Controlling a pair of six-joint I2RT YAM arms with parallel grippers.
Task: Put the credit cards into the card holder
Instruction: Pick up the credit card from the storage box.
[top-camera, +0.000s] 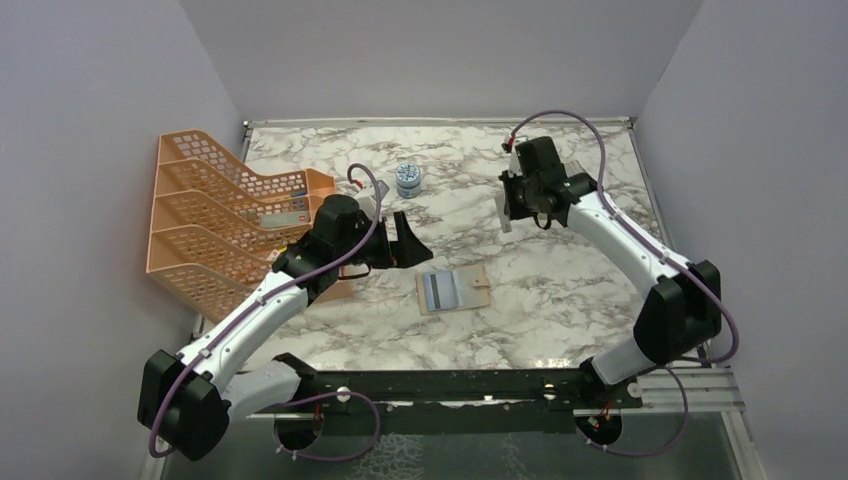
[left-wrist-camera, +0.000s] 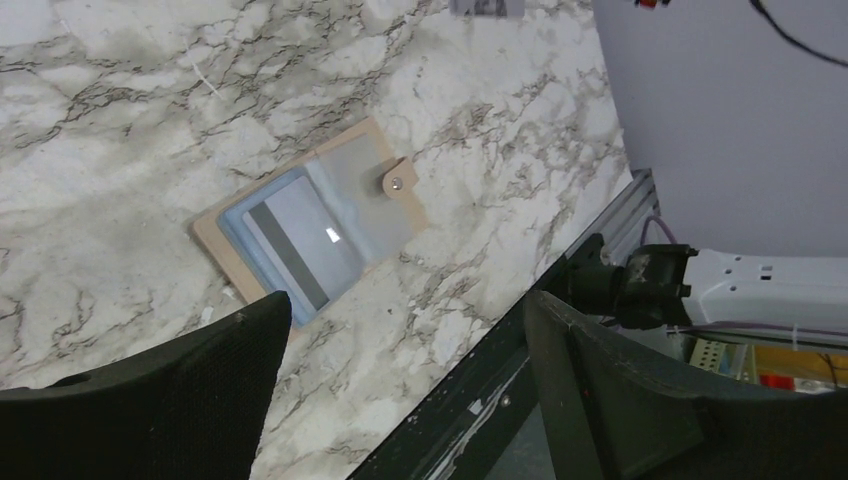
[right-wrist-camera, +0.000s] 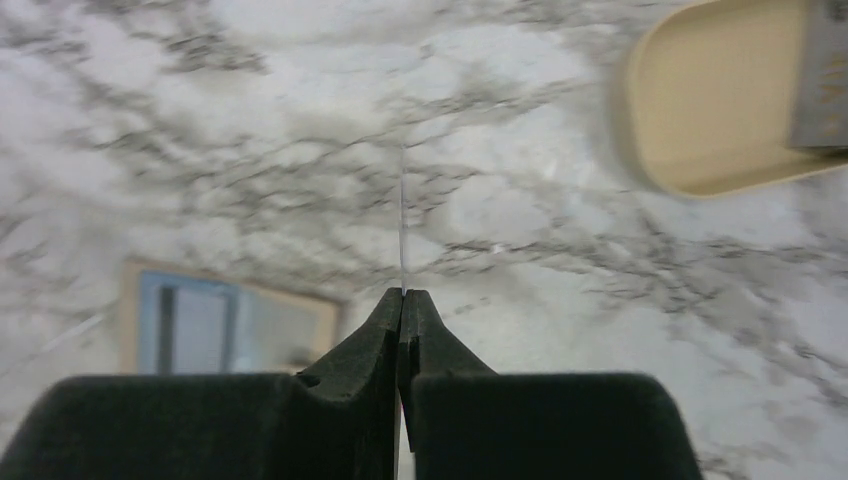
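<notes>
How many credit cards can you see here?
2. One credit card lies in the open card holder; a second card is pinched edge-on in the right tool. More may be hidden elsewhere.

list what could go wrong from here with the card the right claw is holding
1. The right claw pinches the card by one thin edge, so it may pivot or slip when pushed.
2. The card holder lies loose on the marble, with the open left claw not touching it; it may slide.
3. The striped card already there could get nudged out.
</notes>
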